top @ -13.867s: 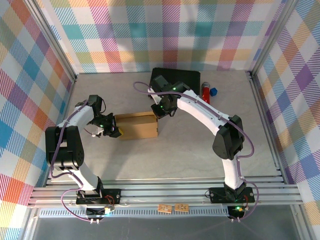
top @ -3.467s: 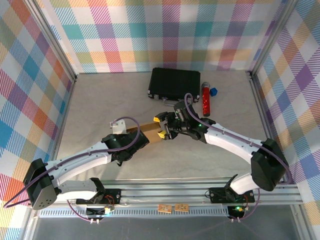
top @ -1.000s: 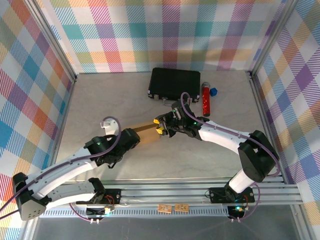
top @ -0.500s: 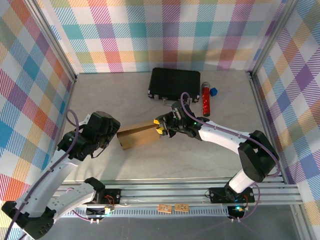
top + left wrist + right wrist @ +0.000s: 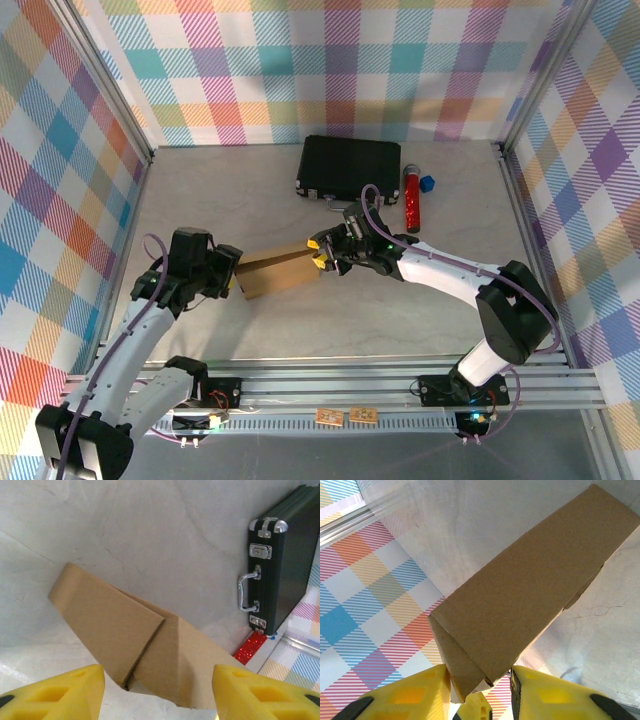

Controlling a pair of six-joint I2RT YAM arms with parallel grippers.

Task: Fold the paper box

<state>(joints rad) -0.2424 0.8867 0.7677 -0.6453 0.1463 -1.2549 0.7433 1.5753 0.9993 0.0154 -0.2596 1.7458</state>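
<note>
Brown paper box (image 5: 280,273) is pinched by the outstretched right gripper (image 5: 318,252).

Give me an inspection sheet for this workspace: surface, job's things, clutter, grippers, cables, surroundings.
Surface: grey marbled table.
Job's things: paper box, brown, partly folded.
Clutter: black case, red tube and small blue piece at the far side, apart from the box.
Grippers: left gripper open, facing the box; right gripper shut on the box's end.
Cables: purple cables along both arms, none on the box.
Surroundings: plaid walls, aluminium frame.
</note>
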